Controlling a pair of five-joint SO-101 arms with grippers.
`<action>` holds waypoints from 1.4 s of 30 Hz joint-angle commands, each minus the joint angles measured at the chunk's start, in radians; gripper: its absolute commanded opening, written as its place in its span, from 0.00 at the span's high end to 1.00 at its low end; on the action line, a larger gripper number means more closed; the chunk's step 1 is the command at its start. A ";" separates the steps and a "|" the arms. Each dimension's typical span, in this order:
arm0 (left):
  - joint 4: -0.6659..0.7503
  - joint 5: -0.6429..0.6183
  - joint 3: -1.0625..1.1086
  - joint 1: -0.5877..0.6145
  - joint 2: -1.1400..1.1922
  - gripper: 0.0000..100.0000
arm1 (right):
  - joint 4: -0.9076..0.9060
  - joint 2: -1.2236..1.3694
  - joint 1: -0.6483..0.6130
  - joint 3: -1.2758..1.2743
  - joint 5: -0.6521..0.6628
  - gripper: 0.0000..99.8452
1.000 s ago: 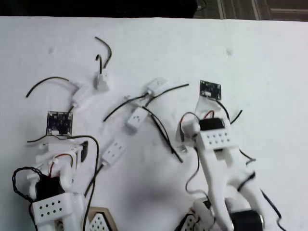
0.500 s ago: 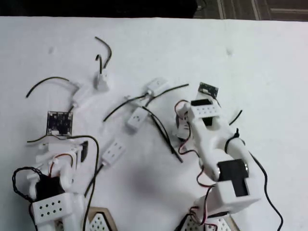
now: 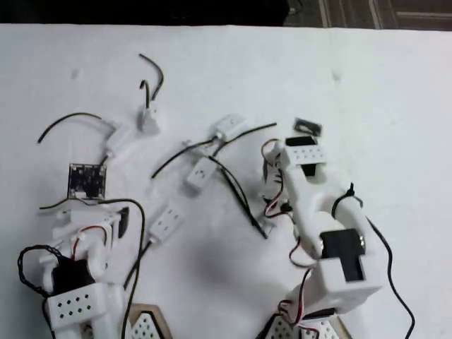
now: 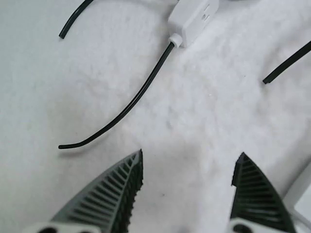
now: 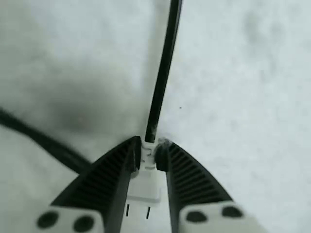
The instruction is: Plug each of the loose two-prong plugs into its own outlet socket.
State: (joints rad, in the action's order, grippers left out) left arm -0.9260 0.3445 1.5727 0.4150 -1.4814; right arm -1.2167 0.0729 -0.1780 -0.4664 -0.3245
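Note:
My right gripper (image 5: 148,156) is shut on a small white two-prong plug (image 5: 144,187), whose black cord (image 5: 164,73) runs away over the white table. In the high view the right arm (image 3: 304,154) stands right of centre and covers that plug. Several white outlet sockets lie left of it: one (image 3: 167,224) near the left arm, one (image 3: 200,174) in the middle, one (image 3: 229,127) farther back. Two more sockets (image 3: 148,121) (image 3: 117,138) lie at the back left. My left gripper (image 4: 187,187) hangs open over bare table, with a socket (image 4: 192,14) ahead of it.
Black cords (image 3: 236,187) cross the table's middle, one ending in a small white piece (image 3: 264,227). A loose cord end (image 4: 63,145) lies close to the left gripper's finger (image 4: 119,191). Free table lies to the right and at the back (image 3: 381,78).
The right arm has folded up, its wrist shifting toward the back of the table and slightly left. The left arm has kept still.

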 commanded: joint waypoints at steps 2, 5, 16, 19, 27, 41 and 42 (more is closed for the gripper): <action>0.005 -0.005 -0.005 -0.002 -0.010 0.71 | -0.028 -0.120 0.065 0.044 0.388 0.98; 0.005 -0.005 -0.005 -0.002 -0.010 0.71 | -0.024 -0.117 0.107 0.064 0.703 0.98; 0.005 -0.005 -0.005 -0.002 -0.010 0.71 | -0.022 -0.117 0.125 0.072 1.097 0.98; 0.005 -0.005 -0.005 -0.002 -0.010 0.71 | -0.027 -0.127 0.125 0.072 1.100 0.96; 0.005 -0.005 -0.005 -0.002 -0.010 0.71 | -0.136 -0.130 0.130 0.072 1.100 0.82; 0.005 -0.005 -0.005 -0.002 -0.010 0.71 | -0.151 -0.097 0.206 0.023 1.260 0.82; 0.005 -0.003 -0.005 -0.002 -0.010 0.71 | -0.150 -0.088 0.208 0.003 1.287 0.82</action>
State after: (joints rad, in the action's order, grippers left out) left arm -0.9260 0.3445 1.5727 0.4150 -1.4814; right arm -1.3717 -0.0084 0.0199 -0.4450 0.8922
